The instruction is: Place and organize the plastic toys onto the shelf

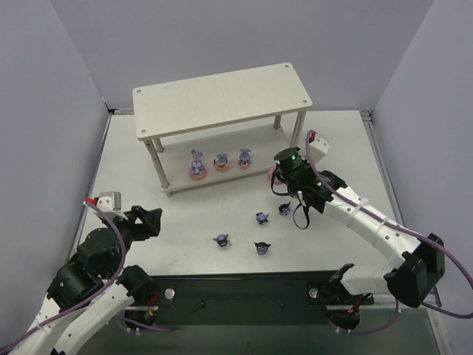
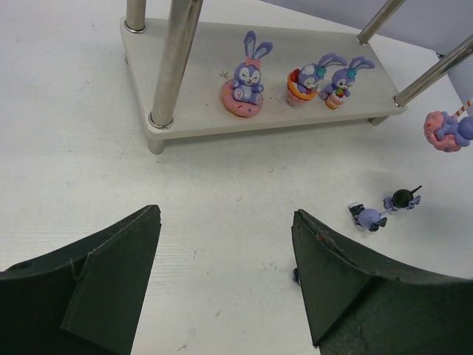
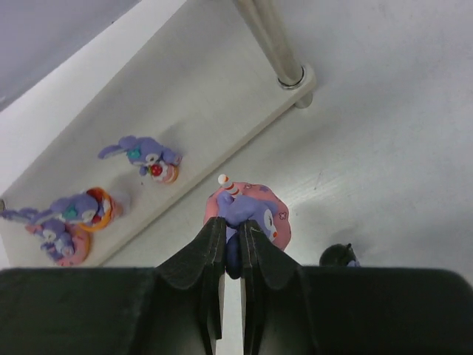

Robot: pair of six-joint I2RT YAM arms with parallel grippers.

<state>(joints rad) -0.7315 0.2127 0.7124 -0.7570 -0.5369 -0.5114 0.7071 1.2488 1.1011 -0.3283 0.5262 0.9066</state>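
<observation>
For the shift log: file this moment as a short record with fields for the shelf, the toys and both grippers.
shelf: two-tier wooden rack at the far side of the table
lower board: three bunnies in a row
top board: no toys on it
right gripper: shut on fourth bunny, beside the shelf's near right leg
left gripper: open, holding nothing
on the table: four dark figures, loose in front of the shelf

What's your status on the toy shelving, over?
Right gripper shut on purple-blue plastic bunny with pink base, by beige wooden shelf. Left gripper open, empty. Four dark pointed-eared figures on table, none blocking.
</observation>
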